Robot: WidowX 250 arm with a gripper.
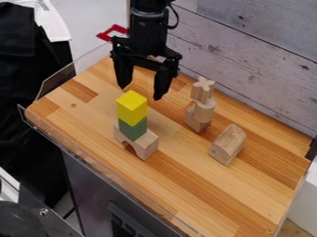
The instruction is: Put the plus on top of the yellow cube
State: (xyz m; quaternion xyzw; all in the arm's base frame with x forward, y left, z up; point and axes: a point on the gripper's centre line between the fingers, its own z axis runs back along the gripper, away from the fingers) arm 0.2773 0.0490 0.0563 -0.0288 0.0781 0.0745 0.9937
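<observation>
My tool (141,90), of black jointed parts, hangs with its two fingers spread wide and nothing between them. In view just below it stands the yellow cube (132,107), smooth and sharp-edged, upon a green block (133,130), itself borne by a pale wooden arch (147,145). To the right of my tool, the plus (203,84), a plain wooden piece of cross-shaped section, stands upright on a wooden cylinder (204,111), which rests on a wooden base block (194,121). Farther right and nearer the camera lies a wooden block with a rounded top (228,144). A stretch of the worktop (186,185), laid in glossy wooden strips, separates the two stacks beneath my tool's level. Beyond my tool and to its right, a wall of grey, knotted planks (248,60) bounds the far edge; to its left, a transparent upright panel (57,83) follows the worktop's edge.
</observation>
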